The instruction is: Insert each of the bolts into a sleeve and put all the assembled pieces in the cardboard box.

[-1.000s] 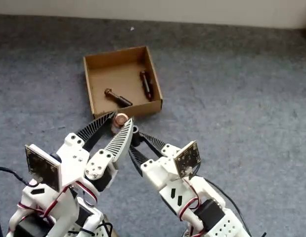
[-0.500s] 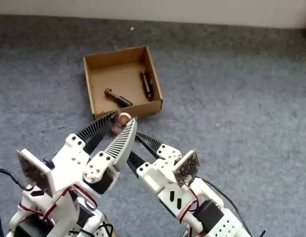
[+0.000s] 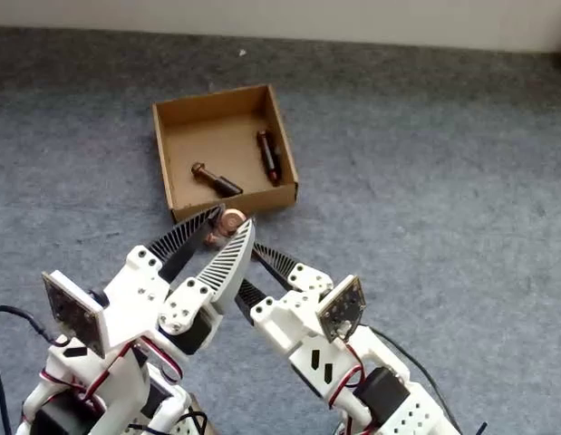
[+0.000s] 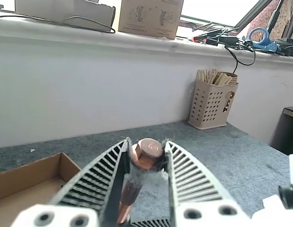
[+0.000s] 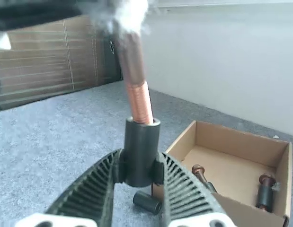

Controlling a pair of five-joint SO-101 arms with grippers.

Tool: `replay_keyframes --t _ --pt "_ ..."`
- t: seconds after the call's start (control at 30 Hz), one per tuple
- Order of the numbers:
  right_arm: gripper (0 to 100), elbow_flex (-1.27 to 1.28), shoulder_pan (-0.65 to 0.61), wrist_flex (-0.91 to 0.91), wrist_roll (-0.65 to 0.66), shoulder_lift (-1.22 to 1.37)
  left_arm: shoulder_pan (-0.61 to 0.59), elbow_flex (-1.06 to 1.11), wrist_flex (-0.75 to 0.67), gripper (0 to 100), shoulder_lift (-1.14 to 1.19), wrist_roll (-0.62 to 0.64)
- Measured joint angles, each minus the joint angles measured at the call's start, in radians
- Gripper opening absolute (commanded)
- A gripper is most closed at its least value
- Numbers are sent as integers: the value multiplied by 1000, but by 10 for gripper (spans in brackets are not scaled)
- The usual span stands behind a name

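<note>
Bolt [image 4: 146, 151] near upright, head up, clamped in left gripper [image 4: 146, 144]. Its threaded tip sits in sleeve [image 5: 141, 142], which right gripper [image 5: 139, 157] pinches. Right arm [image 3: 298, 322] has risen slightly since earlier.

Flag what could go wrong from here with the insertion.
The bolt is only partly in the sleeve; if the left pincer tilts, the threads could jam. The right pincer grips the sleeve alone, so a hard push might slide it. A dropped piece could hit the loose sleeve lying below.
</note>
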Motion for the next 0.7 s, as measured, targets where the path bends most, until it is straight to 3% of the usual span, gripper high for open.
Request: replay_keyframes --t 0.2,0.5,0.7 --pt "5 0 0 -92 98 2 2 -12 -9 135 -2 0" --pt "5 0 -5 -261 273 -5 -94 6 8 192 11 97" --pt "5 0 -8 -308 305 -5 -161 9 25 227 -5 98"
